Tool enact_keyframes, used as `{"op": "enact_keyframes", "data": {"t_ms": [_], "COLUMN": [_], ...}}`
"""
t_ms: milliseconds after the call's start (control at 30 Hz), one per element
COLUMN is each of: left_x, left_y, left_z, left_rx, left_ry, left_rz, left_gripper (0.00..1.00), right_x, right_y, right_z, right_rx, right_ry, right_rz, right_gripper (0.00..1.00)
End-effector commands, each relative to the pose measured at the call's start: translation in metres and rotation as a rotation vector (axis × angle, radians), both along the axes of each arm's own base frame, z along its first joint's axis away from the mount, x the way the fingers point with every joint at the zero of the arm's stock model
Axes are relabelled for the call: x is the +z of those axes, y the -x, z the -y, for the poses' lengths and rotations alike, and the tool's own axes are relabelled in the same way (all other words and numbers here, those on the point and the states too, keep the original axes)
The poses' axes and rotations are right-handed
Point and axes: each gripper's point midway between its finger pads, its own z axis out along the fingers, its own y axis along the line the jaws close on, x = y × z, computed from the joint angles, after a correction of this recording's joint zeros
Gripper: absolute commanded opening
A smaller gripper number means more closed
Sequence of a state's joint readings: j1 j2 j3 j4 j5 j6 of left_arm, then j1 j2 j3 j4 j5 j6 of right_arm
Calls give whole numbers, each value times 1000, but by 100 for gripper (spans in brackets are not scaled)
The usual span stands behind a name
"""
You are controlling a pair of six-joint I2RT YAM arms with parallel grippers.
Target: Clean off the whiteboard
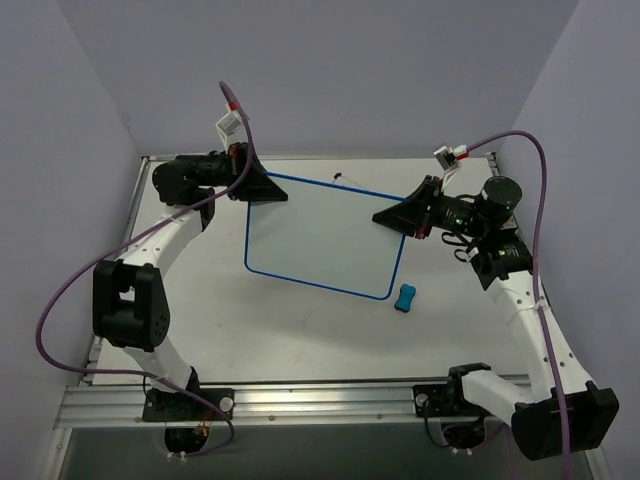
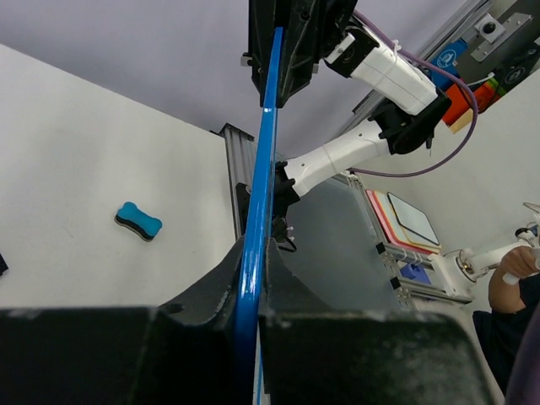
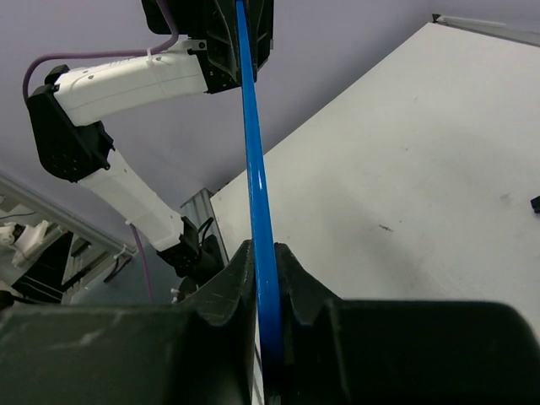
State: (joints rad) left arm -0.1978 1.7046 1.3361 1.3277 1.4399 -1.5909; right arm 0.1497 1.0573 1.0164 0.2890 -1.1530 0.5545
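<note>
The whiteboard (image 1: 325, 235) is a blank white board with a thin blue rim, held above the table between both arms. My left gripper (image 1: 262, 187) is shut on its far left corner; in the left wrist view the blue rim (image 2: 257, 211) runs edge-on between the fingers. My right gripper (image 1: 400, 216) is shut on its right edge; in the right wrist view the rim (image 3: 257, 194) passes between the fingers. A small blue bone-shaped eraser (image 1: 405, 298) lies on the table by the board's near right corner and shows in the left wrist view (image 2: 138, 220).
The white table (image 1: 300, 330) has purple walls on three sides and a metal rail (image 1: 300, 400) along its near edge. A small dark speck (image 1: 338, 176) lies near the far edge.
</note>
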Motion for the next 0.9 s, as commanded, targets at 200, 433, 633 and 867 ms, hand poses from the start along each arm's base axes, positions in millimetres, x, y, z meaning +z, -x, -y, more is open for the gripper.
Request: {"op": "enact_keyframes", "data": {"t_ms": [200, 433, 633, 867], "left_x": [23, 20, -12, -57], "left_y": [-58, -131, -143, -101], "left_z": [-26, -90, -146, -149], "left_rx": [218, 645, 1067, 1118], "left_ry": [90, 38, -127, -207], "left_rz": [-72, -129, -269, -338], "left_gripper": [44, 94, 94, 94], "right_x": [37, 33, 31, 44], "right_y": [-39, -60, -88, -121], "right_z": [37, 65, 87, 97], "right_rx": [-302, -459, -574, -624], "right_ry": [-8, 1, -24, -111], "right_rz": [143, 136, 148, 196], "right_gripper": [0, 0, 0, 0]}}
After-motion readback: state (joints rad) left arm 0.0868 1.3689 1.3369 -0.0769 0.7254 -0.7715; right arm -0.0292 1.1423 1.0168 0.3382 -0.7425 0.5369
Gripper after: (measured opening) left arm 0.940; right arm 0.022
